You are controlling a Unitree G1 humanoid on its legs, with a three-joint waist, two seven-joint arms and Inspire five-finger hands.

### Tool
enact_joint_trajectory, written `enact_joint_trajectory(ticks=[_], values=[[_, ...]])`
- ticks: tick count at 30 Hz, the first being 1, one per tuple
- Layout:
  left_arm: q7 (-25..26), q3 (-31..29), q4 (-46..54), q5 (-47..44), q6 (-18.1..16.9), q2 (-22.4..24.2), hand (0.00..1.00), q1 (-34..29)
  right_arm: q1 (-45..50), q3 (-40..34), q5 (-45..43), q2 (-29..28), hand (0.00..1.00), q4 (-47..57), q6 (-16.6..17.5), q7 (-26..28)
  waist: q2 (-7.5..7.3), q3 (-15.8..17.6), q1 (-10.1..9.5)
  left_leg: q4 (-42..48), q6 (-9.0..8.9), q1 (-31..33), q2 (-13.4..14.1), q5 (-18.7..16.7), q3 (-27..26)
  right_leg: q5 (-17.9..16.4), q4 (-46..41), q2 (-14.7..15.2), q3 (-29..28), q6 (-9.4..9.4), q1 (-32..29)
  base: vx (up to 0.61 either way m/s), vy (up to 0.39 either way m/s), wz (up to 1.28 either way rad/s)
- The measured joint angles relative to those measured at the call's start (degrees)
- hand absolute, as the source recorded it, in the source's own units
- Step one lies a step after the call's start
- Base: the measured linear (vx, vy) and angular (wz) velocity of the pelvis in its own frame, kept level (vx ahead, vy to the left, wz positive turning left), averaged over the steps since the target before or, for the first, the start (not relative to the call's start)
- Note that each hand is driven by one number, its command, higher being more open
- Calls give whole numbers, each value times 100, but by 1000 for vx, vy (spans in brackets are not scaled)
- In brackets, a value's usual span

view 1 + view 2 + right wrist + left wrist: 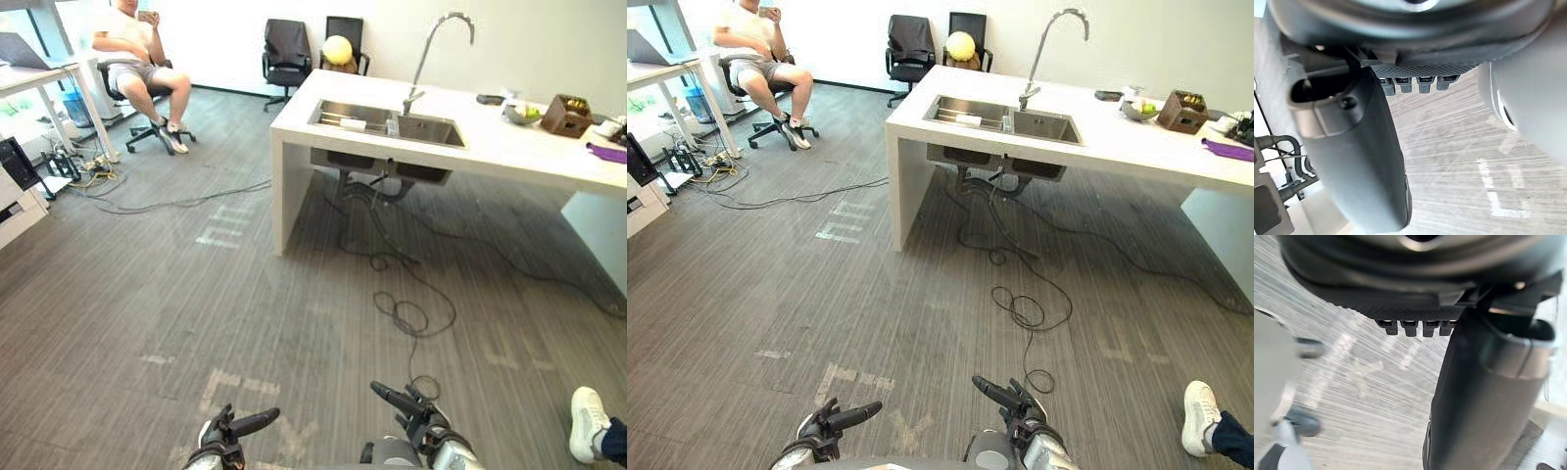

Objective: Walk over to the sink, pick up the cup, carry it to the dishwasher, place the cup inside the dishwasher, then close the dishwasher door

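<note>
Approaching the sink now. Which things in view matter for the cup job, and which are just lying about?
Job:
- sink
- white item in its basin, possibly the cup; cannot tell
- left robot hand and right robot hand, both open, empty

Lying about:
- bowl
- wooden box
- purple cloth
- yellow ball
- floor cable
- seated person

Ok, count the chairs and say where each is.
3. One black chair and a second chair stand at the far wall; a person sits on the third chair. More may be hidden.
</note>
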State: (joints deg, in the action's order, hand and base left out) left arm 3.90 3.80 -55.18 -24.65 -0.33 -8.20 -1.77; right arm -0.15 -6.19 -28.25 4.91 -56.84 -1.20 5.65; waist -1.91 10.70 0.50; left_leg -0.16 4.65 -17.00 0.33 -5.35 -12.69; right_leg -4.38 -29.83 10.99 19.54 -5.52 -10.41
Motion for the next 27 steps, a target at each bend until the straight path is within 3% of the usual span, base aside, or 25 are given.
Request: enact_joint_trajectory(ticks=[1, 3, 7, 8, 9, 10, 11, 12, 13, 14, 15, 16, 17, 19, 21, 23, 24, 25, 26, 27], values=[[6, -2, 118, -3, 37, 1, 100, 22, -20, -1, -48, 0, 100, 24, -25, 0, 4, 26, 20, 25, -28, 18, 4, -30, 29, 51, 328, -63, -34, -24, -49, 208, -27, 21], [25, -6, 618, -134, 184, -13, 100, 62, -33, -9, -195, 4, 100, 138, -194, -33, -14, 121, 44, 243, -114, 38, -8, -228, 95, 521, 1751, -235, -175, -82, -59, 203, -45, 17], [-5, -14, 958, -246, 438, 27, 100, 29, -7, -204, -196, 6, 100, 228, -454, -8, -51, 173, 33, 773, -428, -93, -25, -867, 188, 598, 2188, -165, -164, -53, 71, 294, -125, 7], [-74, -18, 981, -240, 490, 40, 100, -12, 28, -304, -199, 16, 100, 229, -529, 21, -40, 171, 28, 888, -520, -159, 17, -1123, 230, 748, 2166, -194, -218, 187, 126, 541, -264, 14], [-145, -13, 976, -236, 499, 78, 100, -73, 35, -473, -216, 38, 100, 306, -533, 47, 60, 161, 62, 973, -656, -173, 201, -1312, 278, 956, 1831, -301, -175, 470, 14, 567, -279, 20], [-173, -7, 974, -238, 497, 97, 100, -113, 57, -528, -251, 49, 100, 347, -528, 42, 138, 140, 79, 980, -724, -173, 310, -1393, 315, 952, 1573, -350, -153, 553, -101, 604, -305, 29], [-175, -9, 959, -248, 484, 168, 100, -245, 113, -608, -359, 112, 100, 401, -534, 43, 304, 36, 122, 1006, -832, -193, 562, -1482, 343, 648, 1082, -473, -2, 906, -294, 442, -220, 24], [-174, -13, 919, -251, 478, 225, 100, -303, 123, -635, -365, 150, 100, 385, -554, 36, 382, -6, 123, 1073, -863, -183, 668, -1497, 353, 444, 922, -557, 58, 960, -346, 572, -286, 13], [-202, -63, 673, -249, 465, 333, 100, -338, 94, -694, -372, 202, 100, 178, -577, 19, 420, -36, 77, 1973, -923, 165, 864, -1424, 320, 102, 672, -646, 91, 1017, -356, 572, -296, 0], [-333, -209, 615, -237, 461, 396, 100, -426, 144, -683, -366, 237, 100, 106, -583, 27, 482, -74, 88, 3134, -1068, 625, 1122, -1154, 303, -38, 732, -782, 123, 1054, -163, 575, -289, -5], [-388, -241, 591, -237, 361, 395, 100, -452, 199, -679, -356, 245, 100, 105, -581, 37, 517, -71, 76, 3727, -1080, 854, 1268, -897, 262, -117, 795, -858, 111, 1087, -35, 692, -280, -8], [-425, -300, 606, -241, -6, 438, 100, -479, 269, -574, -210, 309, 100, 14, -561, 67, 636, -17, 59, 5609, -1103, 1637, 1731, -616, 242, -182, 1297, -1165, 112, 1150, 581, 597, -187, -11], [-425, -360, 636, -249, -87, 450, 100, -464, 265, -564, -127, 313, 100, -59, -559, 66, 662, 17, 49, 6054, -1052, 1822, 1797, -655, 240, -190, 1475, -1223, 96, 1162, 833, 590, -169, -8], [-397, -397, 727, -299, -186, 444, 100, -401, 272, -530, -85, 314, 100, -239, -557, 67, 530, 140, 36, 6531, -978, 2245, 1751, -748, 238, -195, 1900, -1270, 93, 1165, 1466, 479, -135, 2], [-399, -384, 938, -354, -262, 504, 100, -280, 238, -478, -195, 374, 100, -263, -491, 63, 485, 265, 6, 5856, -965, 2797, 1505, -810, 88, -190, 2348, -1271, 69, 1156, 2079, 443, -101, -8], [-396, -329, 1210, -334, -278, 556, 100, -204, 84, -492, -310, 399, 100, -206, -382, 42, 472, 377, -72, 3960, -992, 3120, 1086, -761, -105, -204, 2571, -1196, -34, 1125, 2361, 393, 24, -34], [-376, -326, 1384, -335, -300, 625, 100, -206, 51, -558, -364, 408, 100, -86, -316, 23, 477, 426, -105, 2518, -1009, 3130, 785, -443, -59, -241, 2637, -1154, -103, 1051, 2476, 320, 83, -41], [-326, -319, 1480, -340, -313, 656, 100, -225, 50, -587, -385, 396, 100, -32, -291, 14, 484, 429, -124, 1885, -1013, 3138, 657, -215, 37, -289, 2663, -1142, -162, 974, 2536, 308, 125, -48], [-190, -287, 1603, -361, -373, 699, 100, -251, 25, -604, -432, 397, 100, -9, -276, -1, 525, 447, -153, 962, -1128, 3107, 535, 150, 296, -406, 2722, -1175, -306, 834, 2679, 306, 172, -57], [-57, -196, 1652, -368, -406, 694, 100, -272, 25, -604, -434, 425, 100, -15, -277, 6, 612, 471, -186, 749, -1180, 3105, 590, 205, 359, -551, 2710, -1254, -465, 751, 2855, 317, 198, -57]])
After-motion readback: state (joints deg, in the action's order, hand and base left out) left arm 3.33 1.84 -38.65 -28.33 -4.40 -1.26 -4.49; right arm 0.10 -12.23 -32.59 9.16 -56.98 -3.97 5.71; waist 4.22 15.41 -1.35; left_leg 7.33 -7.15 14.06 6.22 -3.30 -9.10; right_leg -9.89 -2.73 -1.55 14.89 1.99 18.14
